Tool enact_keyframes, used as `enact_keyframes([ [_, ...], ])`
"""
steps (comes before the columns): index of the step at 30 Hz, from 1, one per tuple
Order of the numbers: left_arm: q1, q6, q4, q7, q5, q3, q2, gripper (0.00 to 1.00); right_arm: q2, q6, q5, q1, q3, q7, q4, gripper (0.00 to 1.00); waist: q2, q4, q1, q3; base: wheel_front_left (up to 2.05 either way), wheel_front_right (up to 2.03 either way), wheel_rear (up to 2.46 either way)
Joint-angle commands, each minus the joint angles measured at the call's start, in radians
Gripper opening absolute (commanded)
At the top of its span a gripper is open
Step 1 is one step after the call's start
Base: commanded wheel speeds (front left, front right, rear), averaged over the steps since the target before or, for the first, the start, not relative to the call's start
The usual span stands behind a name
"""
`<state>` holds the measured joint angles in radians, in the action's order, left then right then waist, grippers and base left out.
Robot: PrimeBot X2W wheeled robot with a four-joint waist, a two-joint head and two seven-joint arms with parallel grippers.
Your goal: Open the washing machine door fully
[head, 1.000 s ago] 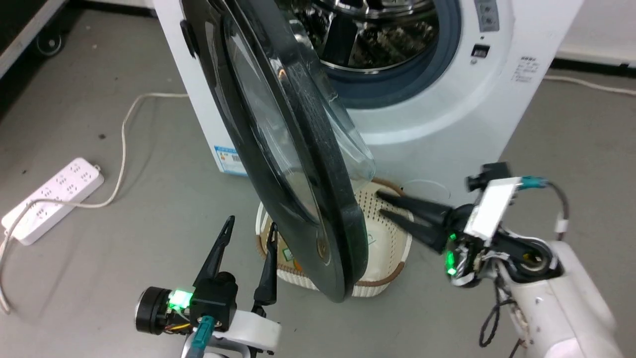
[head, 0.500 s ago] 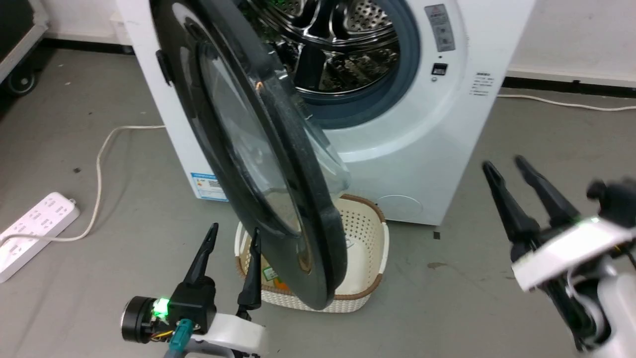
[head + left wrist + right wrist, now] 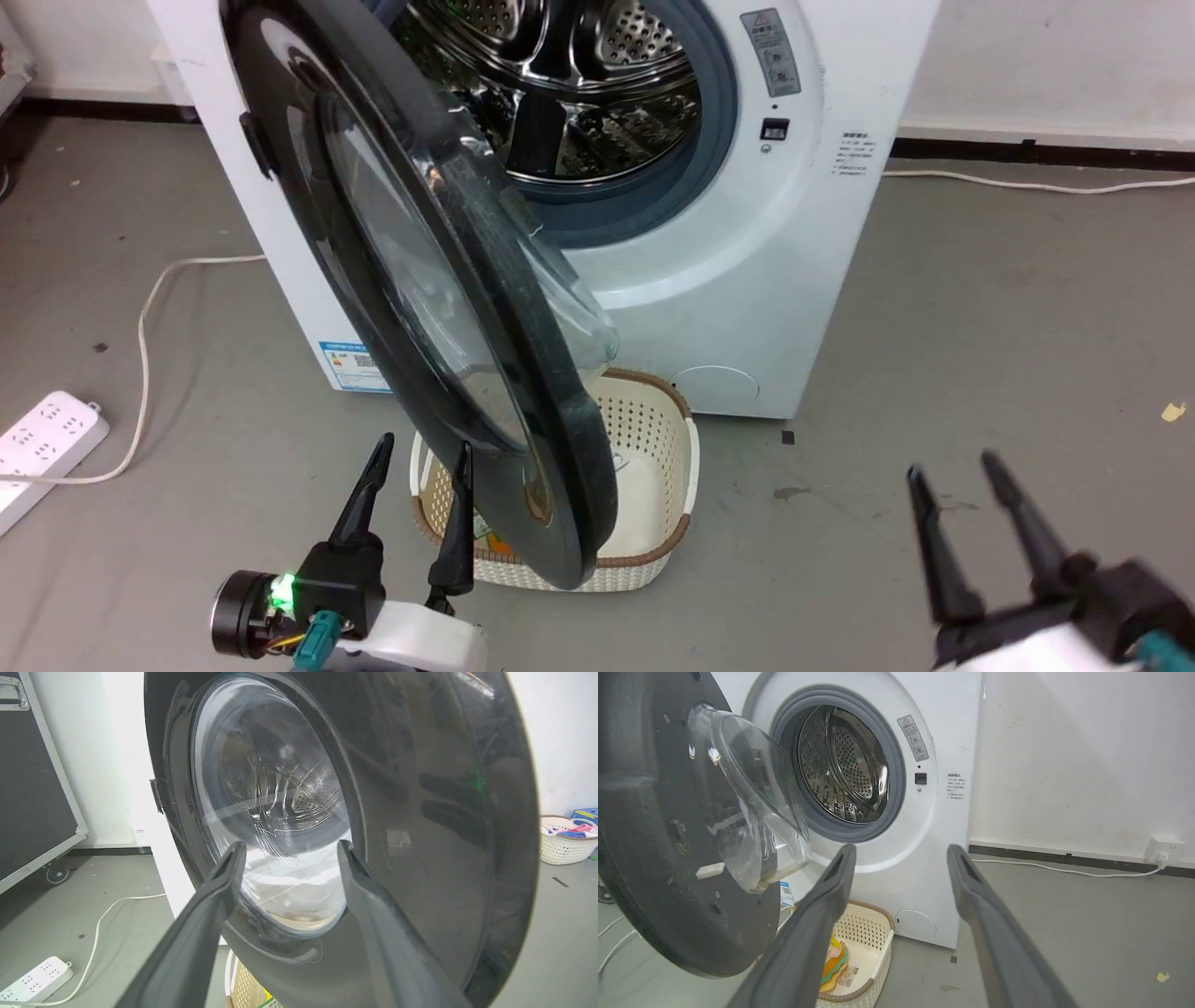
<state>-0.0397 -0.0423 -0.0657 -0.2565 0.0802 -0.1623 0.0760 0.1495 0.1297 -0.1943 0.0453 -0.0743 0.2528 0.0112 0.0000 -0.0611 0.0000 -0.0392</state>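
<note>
Washing machine door [image 3: 439, 308] about half open, hinged at the left of the washing machine [image 3: 794, 261]. Its free edge reaches nearward over a cream basket [image 3: 653, 439] on the floor. Left jaws apart, empty, just left of the door's lower rim, facing its glossy outer face. Right jaws apart, empty, well off right, on the inner-face side. Judgement: remaining swing runs left and far. Left arm is nearer, but stands in that path.
</note>
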Motion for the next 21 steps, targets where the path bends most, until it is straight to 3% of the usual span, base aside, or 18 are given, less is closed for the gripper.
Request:
enact_keyframes([
  [1,0.015,0.004,0.0,-0.005,-0.009,0.002,0.001,1.0,-0.021,0.001,0.016,0.023,0.006,0.008,0.009,1.0,0.0,0.003,0.0,0.004,0.0,0.0,0.0],
  [9,0.039,0.007,-0.007,-0.005,-0.02,0.006,-0.003,1.0,-0.085,0.001,0.047,0.064,0.008,0.009,0.035,1.0,0.0,0.019,0.0,0.018,0.0,0.0,0.0],
  [10,0.041,0.009,-0.009,-0.005,-0.019,0.006,-0.004,0.44,-0.088,0.001,0.045,0.063,0.006,0.009,0.034,1.0,0.0,0.02,0.0,0.02,0.0,0.0,0.0],
  [11,0.042,0.011,-0.01,-0.005,-0.019,0.005,-0.004,0.0,-0.089,0.001,0.044,0.062,0.002,0.009,0.033,1.0,0.0,0.021,0.0,0.022,0.0,0.0,0.0],
  [16,0.034,0.013,0.018,-0.005,-0.015,0.018,-0.007,0.0,-0.093,0.001,0.04,0.057,-0.007,0.009,0.022,1.0,0.0,0.021,0.0,0.029,0.0,0.0,0.0],
  [21,0.013,-0.02,0.115,-0.005,0.009,0.065,-0.015,0.0,-0.096,0.001,0.012,0.051,-0.005,0.009,0.019,1.0,0.0,0.023,0.0,0.029,0.0,0.0,0.0],
])
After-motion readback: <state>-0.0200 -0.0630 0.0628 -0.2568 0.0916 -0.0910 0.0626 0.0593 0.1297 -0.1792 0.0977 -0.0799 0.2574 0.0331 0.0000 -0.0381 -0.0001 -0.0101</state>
